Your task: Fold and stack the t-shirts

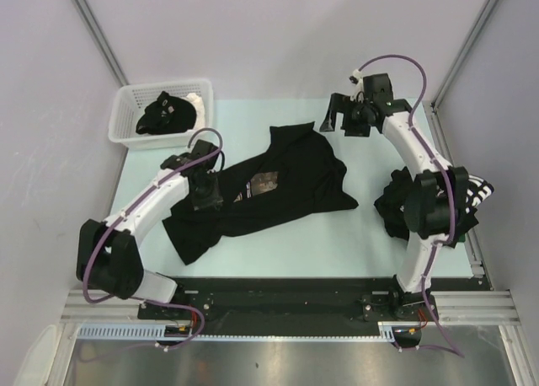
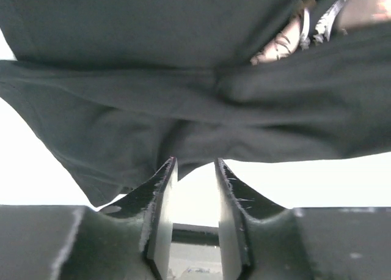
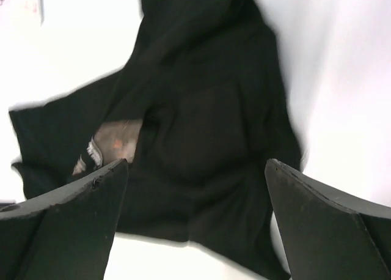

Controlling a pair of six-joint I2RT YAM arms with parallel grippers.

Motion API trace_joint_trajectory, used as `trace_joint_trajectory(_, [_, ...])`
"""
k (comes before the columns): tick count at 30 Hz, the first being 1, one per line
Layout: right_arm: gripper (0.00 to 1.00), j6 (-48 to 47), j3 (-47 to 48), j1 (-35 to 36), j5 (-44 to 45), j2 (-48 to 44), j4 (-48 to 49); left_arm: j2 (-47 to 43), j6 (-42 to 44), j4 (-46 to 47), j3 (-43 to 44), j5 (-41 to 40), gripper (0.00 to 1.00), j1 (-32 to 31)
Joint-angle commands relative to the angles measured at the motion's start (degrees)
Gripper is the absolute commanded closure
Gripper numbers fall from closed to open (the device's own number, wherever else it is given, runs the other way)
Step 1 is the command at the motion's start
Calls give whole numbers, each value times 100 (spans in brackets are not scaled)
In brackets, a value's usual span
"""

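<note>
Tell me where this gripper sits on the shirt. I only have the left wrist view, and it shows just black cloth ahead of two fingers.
Observer: The left gripper is over the left part of the black t-shirt lying rumpled mid-table, just left of its reddish-brown print.
Operator: What about the other arm?
Observer: The right gripper hangs wide open beyond the shirt's far right corner and holds nothing.
Operator: Are there other shirts around?
Observer: A dark bundle lies in the white basket at the far left. A second shirt with white markings sits at the table's right edge, partly behind the right arm.
</note>
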Motion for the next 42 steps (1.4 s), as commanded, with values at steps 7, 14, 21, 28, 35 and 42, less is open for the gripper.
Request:
trace_joint_trajectory(7, [66, 41, -2144, 783, 217, -1867, -678, -1188, 135, 305, -545, 607, 75, -122])
trace_joint_trajectory(14, [100, 243, -2646, 1303, 525, -1922, -925, -1655, 188, 94, -879, 538, 80, -131])
trace_joint_trajectory(21, [100, 498, -2638, 1452, 226, -1315, -583, -1901, 39, -56, -1160, 423, 100, -131])
trace_joint_trajectory(28, [100, 499, -2611, 1435, 33, -700, -626, -2078, -137, -231, -1257, 379, 100, -140])
trace_joint_trajectory(35, [100, 314, -2374, 1338, 190, -339, -749, -2174, -287, -425, -1248, 247, 100, -140])
trace_joint_trajectory(42, [100, 59, -1979, 1276, 963, 65, -1179, -2235, -304, -653, -1248, 142, 100, -140])
